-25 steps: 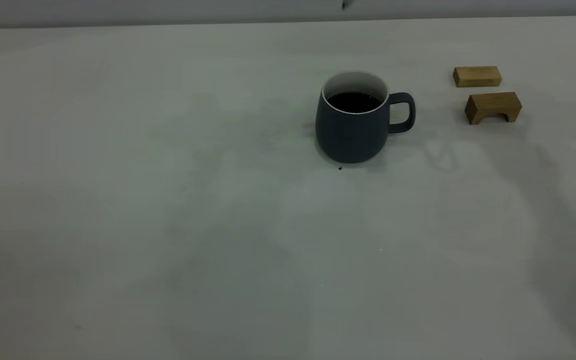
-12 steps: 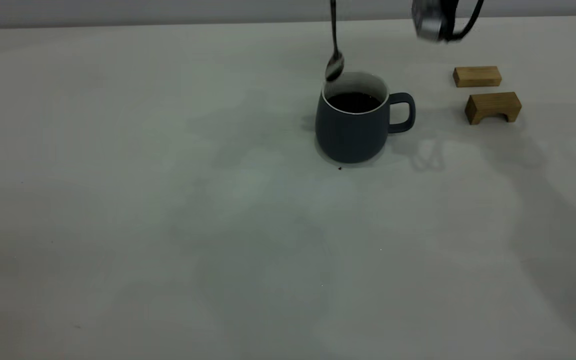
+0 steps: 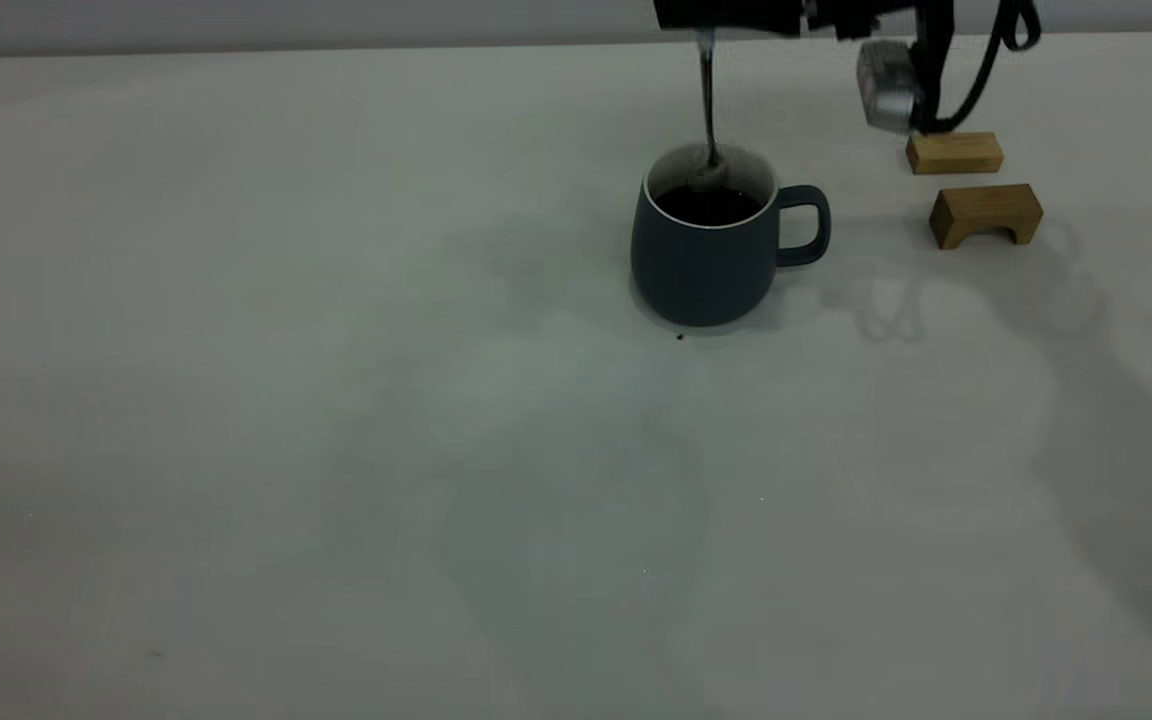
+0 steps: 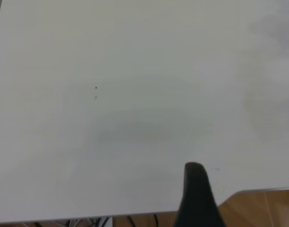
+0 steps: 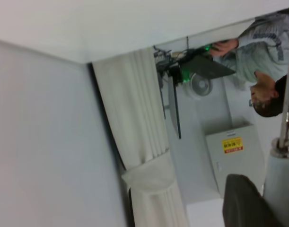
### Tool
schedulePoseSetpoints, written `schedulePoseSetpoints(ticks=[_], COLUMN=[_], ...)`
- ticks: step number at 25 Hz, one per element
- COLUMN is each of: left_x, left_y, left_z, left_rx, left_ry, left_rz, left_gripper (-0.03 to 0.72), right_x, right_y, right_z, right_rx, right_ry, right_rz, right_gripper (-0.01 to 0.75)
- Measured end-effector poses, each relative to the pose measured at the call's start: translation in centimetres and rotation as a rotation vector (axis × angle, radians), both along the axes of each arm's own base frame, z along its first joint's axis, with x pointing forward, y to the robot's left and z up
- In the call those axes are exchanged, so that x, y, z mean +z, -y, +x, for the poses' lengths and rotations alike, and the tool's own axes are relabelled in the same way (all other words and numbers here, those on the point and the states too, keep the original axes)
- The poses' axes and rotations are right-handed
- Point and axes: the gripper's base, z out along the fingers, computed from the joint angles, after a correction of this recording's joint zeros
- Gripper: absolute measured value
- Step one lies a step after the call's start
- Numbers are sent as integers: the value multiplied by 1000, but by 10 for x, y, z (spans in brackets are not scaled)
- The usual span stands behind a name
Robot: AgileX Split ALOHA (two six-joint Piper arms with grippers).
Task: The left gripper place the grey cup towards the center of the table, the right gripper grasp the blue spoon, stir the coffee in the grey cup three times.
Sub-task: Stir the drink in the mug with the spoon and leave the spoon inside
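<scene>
With the right end effector gripping the spoon, its bowl inside the cup mid-tabletop just above the coffee, a wide stir could strike the rim and slop or tip it.

You're in lab-type room: plain white table, pale curtain, wall box with yellow warning label, small fan, person at laptop in background.
</scene>
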Motion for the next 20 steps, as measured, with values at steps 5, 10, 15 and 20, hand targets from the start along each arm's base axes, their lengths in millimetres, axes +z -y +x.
schedulePoseSetpoints(ticks=[5, 10, 15, 20], left_x=[0, 0, 0, 0], left_y=[0, 0, 0, 0], left_z=[0, 0, 0, 0], left_rx=[0, 0, 0, 0], left_ry=[0, 0, 0, 0], left_rz=[0, 1, 1, 1], left_gripper=[585, 585, 585, 585], right_x=[-20, -27, -24, -26], right_y=[1, -7, -18, -12], right_z=[-3, -5, 8, 19], right_rx=[7, 6, -7, -47], right_ry=[-40, -49, 26, 49], right_rz=[-11, 0, 42, 66], right_gripper=[93, 93, 93, 93])
